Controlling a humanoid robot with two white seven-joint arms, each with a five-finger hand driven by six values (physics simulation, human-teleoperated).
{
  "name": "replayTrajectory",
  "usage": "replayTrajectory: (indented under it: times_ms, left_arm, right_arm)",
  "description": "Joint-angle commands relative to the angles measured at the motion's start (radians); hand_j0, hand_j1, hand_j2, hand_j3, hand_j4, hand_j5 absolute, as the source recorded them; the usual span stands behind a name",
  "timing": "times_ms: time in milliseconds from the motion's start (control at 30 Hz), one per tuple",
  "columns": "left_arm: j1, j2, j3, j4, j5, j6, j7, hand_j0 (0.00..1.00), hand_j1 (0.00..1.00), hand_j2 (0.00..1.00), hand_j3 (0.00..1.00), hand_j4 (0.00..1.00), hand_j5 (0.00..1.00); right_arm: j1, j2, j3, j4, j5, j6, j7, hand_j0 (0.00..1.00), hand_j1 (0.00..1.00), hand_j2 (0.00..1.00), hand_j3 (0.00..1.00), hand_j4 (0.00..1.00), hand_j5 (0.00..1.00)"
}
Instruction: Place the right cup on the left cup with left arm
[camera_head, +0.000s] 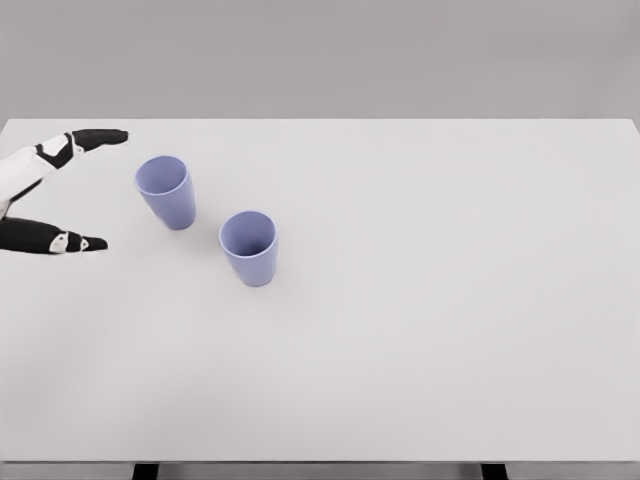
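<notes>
Standing upright (both lavender), right cup (249, 248) near left cup (167, 191)

White robot hand (52, 190), black fingertips

wall (320, 55): plain grey | table (450, 330): white, dark legs | light: even

A bare simulated test bench rather than any lived-in room: a plain white table (420, 330) on dark legs (493, 471) stands before a flat, featureless grey backdrop (320, 55), with even render-like lighting and no furnishings that mark a home or shop
</notes>
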Motion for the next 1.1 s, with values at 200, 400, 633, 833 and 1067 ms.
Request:
replayTrajectory:
  times_ms: [200,400,633,833,1067]
  left_arm:
    - [-0.018,-0.050,-0.006,-0.012,0.131,0.001,-0.018,0.99,0.99,0.99,0.99,0.99,0.99]
    - [-0.006,-0.122,-0.041,-0.014,0.130,0.001,-0.398,0.99,0.99,0.99,0.99,0.99,0.99]
    - [-0.006,-0.164,-0.066,-0.012,0.179,0.001,-0.392,0.99,0.99,0.99,0.99,0.99,0.99]
    - [-0.023,-0.233,-0.034,-0.011,0.320,0.001,-0.392,0.99,0.99,0.99,0.99,0.99,0.99]
    - [-0.020,-0.262,-0.035,-0.011,0.331,0.196,-0.392,0.99,0.99,0.99,0.99,0.99,0.99]
  right_arm:
    - [0.000,0.000,0.000,0.000,0.000,0.000,0.000,1.00,1.00,1.00,1.00,1.00,1.00]
    - [0.000,0.000,0.000,0.000,0.000,0.000,0.000,1.00,1.00,1.00,1.00,1.00,1.00]
    - [0.000,0.000,0.000,0.000,0.000,0.000,0.000,1.00,1.00,1.00,1.00,1.00,1.00]
    - [0.000,0.000,0.002,0.000,0.000,0.000,0.000,1.00,1.00,1.00,1.00,1.00,1.00]
    - [0.000,0.000,0.000,0.000,0.000,0.000,0.001,1.00,1.00,1.00,1.00,1.00,1.00]
